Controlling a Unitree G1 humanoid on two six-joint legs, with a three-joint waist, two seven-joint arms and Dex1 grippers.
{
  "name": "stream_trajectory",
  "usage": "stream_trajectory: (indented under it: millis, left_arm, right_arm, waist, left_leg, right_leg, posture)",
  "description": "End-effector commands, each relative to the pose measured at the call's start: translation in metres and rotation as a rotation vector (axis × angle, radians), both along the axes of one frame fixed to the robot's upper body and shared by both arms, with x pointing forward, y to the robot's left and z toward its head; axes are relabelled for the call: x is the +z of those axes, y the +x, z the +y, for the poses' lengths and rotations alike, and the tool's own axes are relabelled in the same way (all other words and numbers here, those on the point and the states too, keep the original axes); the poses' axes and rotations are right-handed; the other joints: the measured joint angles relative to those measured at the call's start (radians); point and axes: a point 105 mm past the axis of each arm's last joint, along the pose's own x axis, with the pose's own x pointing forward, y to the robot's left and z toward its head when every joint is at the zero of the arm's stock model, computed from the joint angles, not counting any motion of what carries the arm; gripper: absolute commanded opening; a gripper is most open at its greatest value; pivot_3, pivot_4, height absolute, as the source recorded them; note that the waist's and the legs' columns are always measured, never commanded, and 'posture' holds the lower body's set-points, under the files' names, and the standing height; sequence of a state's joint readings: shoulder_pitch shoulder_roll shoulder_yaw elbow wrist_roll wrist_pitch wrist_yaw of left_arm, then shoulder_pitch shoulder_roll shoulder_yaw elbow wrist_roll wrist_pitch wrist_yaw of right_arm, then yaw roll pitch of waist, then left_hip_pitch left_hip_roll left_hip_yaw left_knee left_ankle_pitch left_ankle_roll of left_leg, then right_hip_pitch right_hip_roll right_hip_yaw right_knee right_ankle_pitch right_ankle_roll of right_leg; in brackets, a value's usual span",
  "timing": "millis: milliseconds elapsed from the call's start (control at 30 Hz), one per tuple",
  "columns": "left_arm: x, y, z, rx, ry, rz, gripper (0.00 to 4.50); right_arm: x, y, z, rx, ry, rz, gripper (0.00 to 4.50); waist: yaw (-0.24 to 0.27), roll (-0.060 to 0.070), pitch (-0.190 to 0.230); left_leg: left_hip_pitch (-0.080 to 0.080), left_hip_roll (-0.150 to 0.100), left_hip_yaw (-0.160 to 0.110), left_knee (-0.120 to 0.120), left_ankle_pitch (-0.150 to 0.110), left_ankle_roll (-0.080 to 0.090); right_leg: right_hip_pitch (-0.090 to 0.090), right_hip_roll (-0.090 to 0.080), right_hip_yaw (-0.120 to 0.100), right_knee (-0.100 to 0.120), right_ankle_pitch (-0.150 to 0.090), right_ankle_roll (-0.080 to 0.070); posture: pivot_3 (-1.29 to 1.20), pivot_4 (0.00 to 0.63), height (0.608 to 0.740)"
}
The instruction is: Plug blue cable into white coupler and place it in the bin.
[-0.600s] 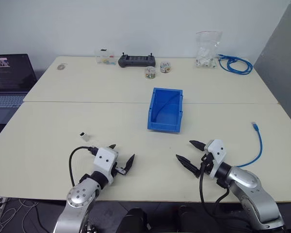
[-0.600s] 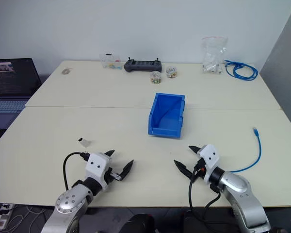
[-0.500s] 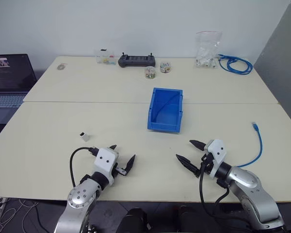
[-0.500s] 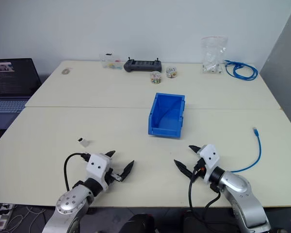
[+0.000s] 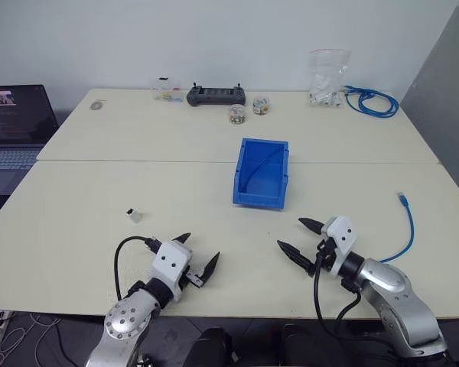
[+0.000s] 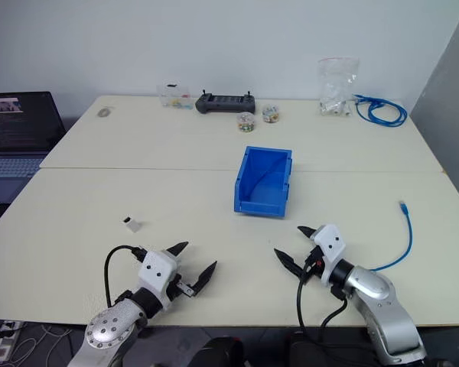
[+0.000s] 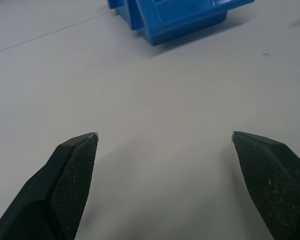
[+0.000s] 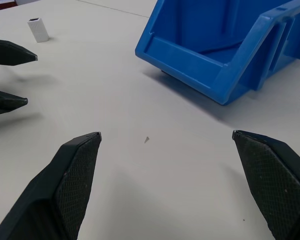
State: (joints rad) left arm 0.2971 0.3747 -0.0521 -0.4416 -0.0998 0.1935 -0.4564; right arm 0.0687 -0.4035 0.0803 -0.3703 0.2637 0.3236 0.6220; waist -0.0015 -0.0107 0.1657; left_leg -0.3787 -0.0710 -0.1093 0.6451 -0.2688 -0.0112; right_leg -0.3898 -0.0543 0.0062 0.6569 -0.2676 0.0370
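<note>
- The blue cable (image 5: 404, 229) lies on the table (image 5: 99, 191) at the right edge, running lengthwise away from the robot, plug end farthest.
- Left gripper (image 5: 196, 253) spread wide, empty.
- Right gripper (image 5: 297, 238) spread wide, empty.
- White coupler (image 5: 134, 215) sits left; bin (image 5: 262, 173) centre.

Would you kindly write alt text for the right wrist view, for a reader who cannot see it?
The open right gripper hovers over a pale table, facing the blue bin. Across the table stands the white coupler, with the left gripper nearby.
</note>
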Motion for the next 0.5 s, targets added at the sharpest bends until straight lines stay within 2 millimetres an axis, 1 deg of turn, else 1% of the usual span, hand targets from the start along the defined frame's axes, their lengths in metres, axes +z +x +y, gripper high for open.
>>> stream_trajectory:
  millis: [33,100,167,267,367,500]
  left_arm:
    - [0.013,0.005,-0.001,-0.052,0.028,-0.040,4.50]
    - [0.016,0.009,-0.005,-0.081,0.056,-0.050,4.50]
    - [0.021,0.010,-0.012,-0.122,0.030,-0.046,4.50]
    - [0.041,0.008,-0.026,-0.267,-0.036,-0.041,4.50]
    - [0.052,0.011,-0.037,-0.355,-0.048,-0.040,4.50]
    - [0.072,0.024,-0.053,-0.492,-0.047,-0.046,4.50]
  right_arm:
    - [0.011,-0.004,0.002,0.003,-0.009,-0.065,4.47]
    - [0.009,-0.008,0.000,0.009,-0.031,-0.074,4.47]
    - [0.008,-0.011,-0.002,0.012,-0.039,-0.077,4.47]
    - [0.009,-0.012,-0.002,-0.007,-0.048,-0.085,4.47]
    - [0.010,-0.016,-0.006,-0.026,-0.061,-0.107,4.47]
    - [0.022,-0.018,-0.014,-0.105,-0.016,-0.147,4.47]
  waist:
    - [0.000,0.000,0.000]
    - [0.001,0.000,0.000]
    - [0.001,0.000,0.000]
    - [0.000,0.000,0.000]
    - [0.000,0.000,0.000]
    - [0.001,-0.001,0.001]
  left_leg:
    - [0.000,0.000,0.000,0.000,0.000,0.000]
    - [0.000,0.000,0.000,0.000,0.000,0.000]
    - [0.000,0.000,0.000,0.000,0.000,0.000]
    - [0.000,0.000,0.000,0.000,0.000,0.000]
    - [0.000,0.000,0.000,0.000,0.000,0.000]
    - [0.000,0.000,-0.001,0.000,0.000,0.000]
  right_leg:
    - [0.000,0.000,0.000,0.000,0.000,0.000]
    - [0.000,0.000,0.000,0.000,0.000,0.000]
    - [0.000,0.000,0.000,0.000,0.000,0.000]
    - [0.000,0.000,-0.001,0.000,0.000,0.000]
    - [0.000,0.000,-0.001,0.000,0.000,0.000]
    - [0.000,0.001,-0.002,0.001,0.000,0.000]
  posture:
    - [0.00,0.150,0.740]
    - [0.00,0.150,0.740]
    - [0.00,0.150,0.740]
    - [0.00,0.150,0.740]
    - [0.00,0.150,0.740]
    - [0.00,0.150,0.740]
